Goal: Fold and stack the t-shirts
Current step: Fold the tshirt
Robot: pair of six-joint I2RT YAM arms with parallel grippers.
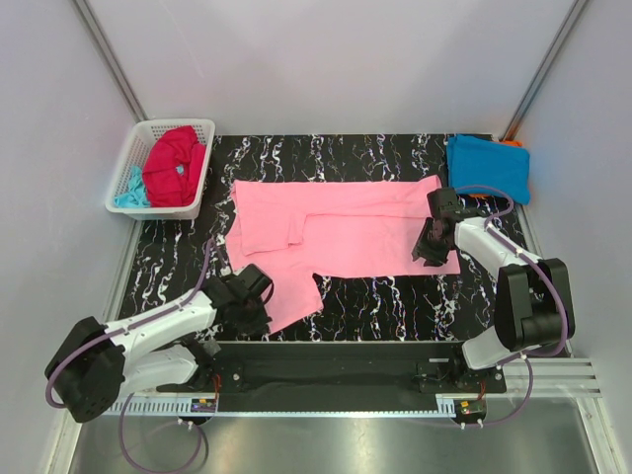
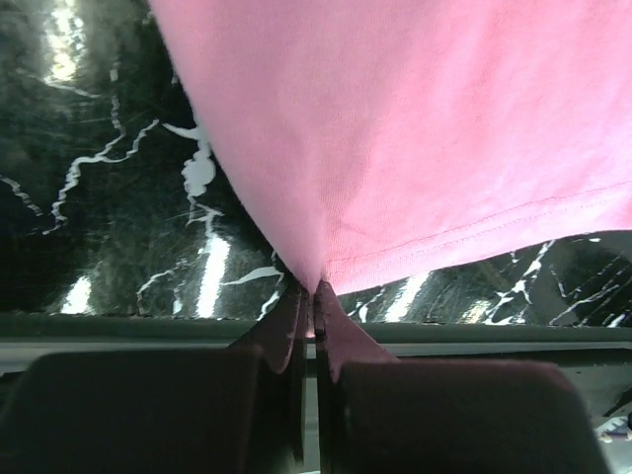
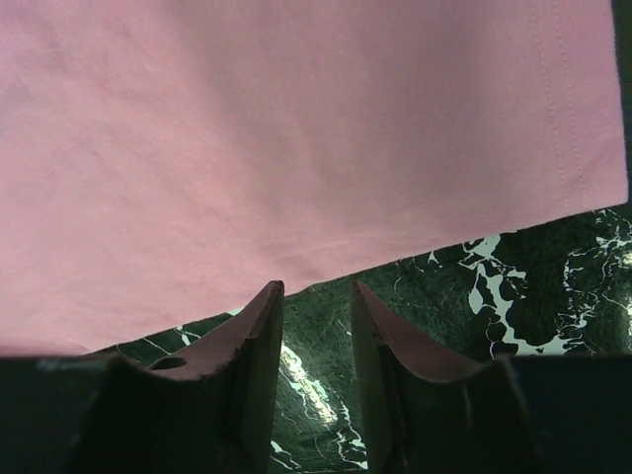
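the pink shirt [image 1: 336,222] lay spread across the middle of the surface [image 1: 395,296], one sleeve doubled inward. the left tool [image 2: 316,293] was clamped on the shirt's near-left corner, the cloth pinched between its shut fingers and drawn into a peak. the right tool [image 3: 316,296] sat low at the shirt's right hem, fingers apart and holding nothing, with the hem edge just ahead of its tips.

to fold well, i judge the right tool should slide onto the hem and take a firm bite before either arm lifts. both should then carry their corners level and together, so the fold line runs straight and nothing drags.

the left arm stretched low from its base toward the near edge. the right arm bent at the elbow and reached inward and down. a blue shirt [image 1: 489,166] lay folded at the far right. a red shirt [image 1: 176,166] and an aqua shirt [image 1: 128,193] sat in the basket [image 1: 158,128] at the far left.
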